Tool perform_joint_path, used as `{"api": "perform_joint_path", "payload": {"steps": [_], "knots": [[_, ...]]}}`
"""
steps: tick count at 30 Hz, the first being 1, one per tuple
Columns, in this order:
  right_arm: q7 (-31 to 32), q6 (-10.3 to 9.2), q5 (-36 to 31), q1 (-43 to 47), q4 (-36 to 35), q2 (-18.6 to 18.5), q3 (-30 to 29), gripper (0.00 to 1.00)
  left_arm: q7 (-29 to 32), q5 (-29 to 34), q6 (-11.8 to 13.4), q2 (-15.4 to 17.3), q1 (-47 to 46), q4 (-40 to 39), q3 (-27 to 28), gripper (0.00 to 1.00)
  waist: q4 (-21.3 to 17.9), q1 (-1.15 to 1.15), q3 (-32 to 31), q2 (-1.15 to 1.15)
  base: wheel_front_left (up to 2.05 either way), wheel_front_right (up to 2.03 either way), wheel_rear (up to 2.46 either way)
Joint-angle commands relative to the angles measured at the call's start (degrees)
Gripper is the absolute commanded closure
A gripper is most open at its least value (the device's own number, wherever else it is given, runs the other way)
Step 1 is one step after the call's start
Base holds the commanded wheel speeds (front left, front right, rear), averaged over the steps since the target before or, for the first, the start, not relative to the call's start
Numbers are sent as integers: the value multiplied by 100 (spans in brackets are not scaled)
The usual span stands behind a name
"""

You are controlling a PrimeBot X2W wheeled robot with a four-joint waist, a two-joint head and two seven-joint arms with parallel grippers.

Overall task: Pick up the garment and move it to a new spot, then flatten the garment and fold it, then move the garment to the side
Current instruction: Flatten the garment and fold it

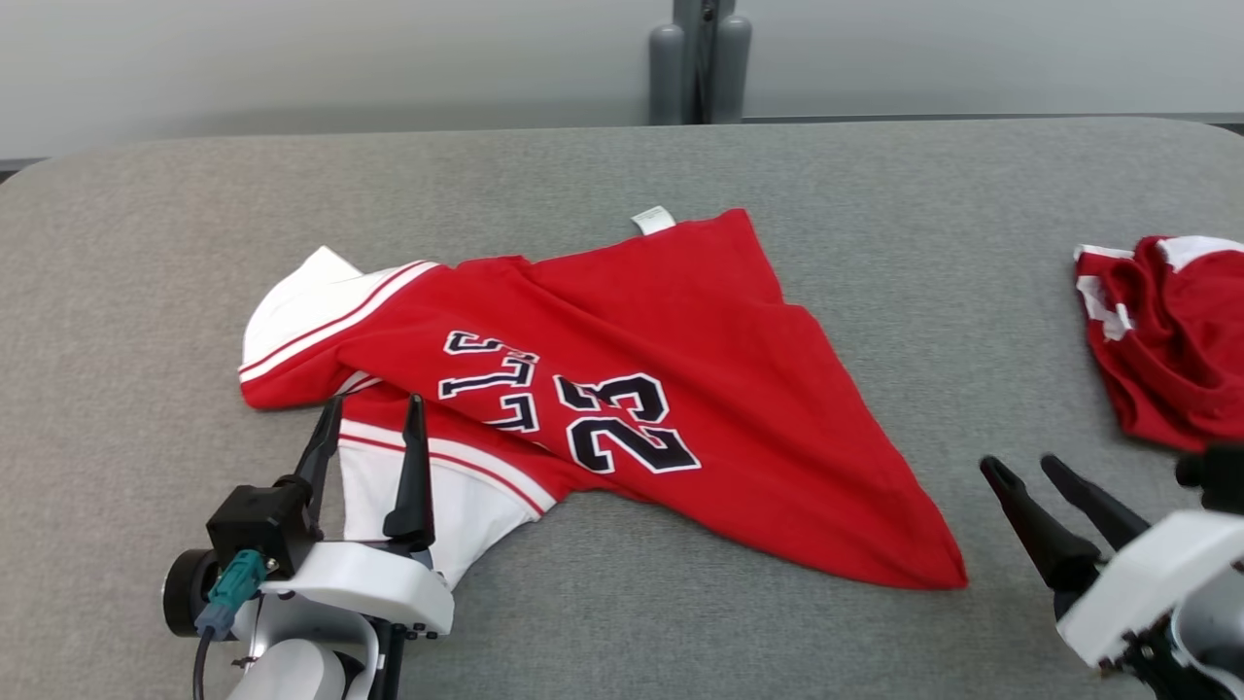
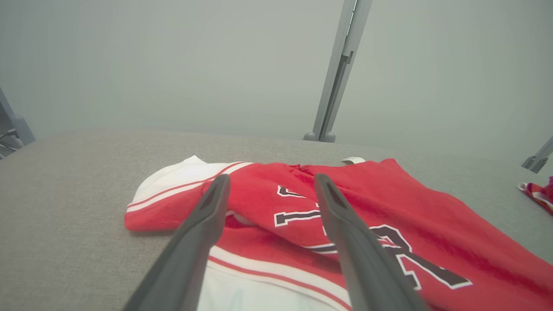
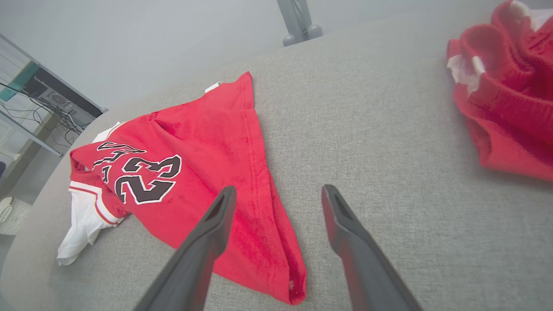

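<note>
While the garment (image 1: 622, 389) lies in a skewed, twisted wedge across the middle of the table (image 1: 194, 243), treat it as not yet flat: red body printed side up, "23" readable, one white sleeve (image 1: 292, 301) bunched at the far left, the other (image 1: 437, 496) folded under toward you.

Left gripper (image 1: 375, 401): fingers apart, holding nothing, poised over the nearer sleeve's striped band. The tips do not touch the cloth. Right gripper (image 1: 1020, 464): fingers apart, empty, over bare table just beside the pointed hem corner (image 1: 948, 576).

Judged step: taking hold for the spread-out.
- Pinch a single layer at the sleeve band with the left; the overlap there makes it easy to catch two layers.
- Bring the right onto the hem corner, low and shallow, so the fingers get under the edge.
- Pull the two holds apart evenly, or the twist will stay in the body.

Surroundings: a second red garment (image 1: 1166, 340) lies crumpled at the right edge, well apart from the first but close to your right arm. Keep the hem clear of it when you draw the corner out. A grey post (image 1: 700, 58) stands behind the table, out of the way.
</note>
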Motion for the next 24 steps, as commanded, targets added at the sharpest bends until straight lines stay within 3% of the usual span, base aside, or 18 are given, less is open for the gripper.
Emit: {"api": "perform_joint_path", "payload": {"steps": [1,6,15,24], "knots": [[109,1,-72,-203,-16,-71,67,0,-14,29,-13,4,-15,-27,-23,0,122,0,16,0,0,0,0],[440,1,-181,-955,454,-299,408,0,20,111,-15,-33,-153,-121,-134,0,465,0,152,0,0,0,0],[737,1,-274,-2400,2075,-797,1067,0,37,199,-54,-189,-381,-196,-351,0,1141,0,467,0,0,0,0],[944,1,-162,-3062,3023,-1163,1774,0,-28,193,-108,-337,-518,-112,-481,0,1502,0,584,0,0,0,0]]}}
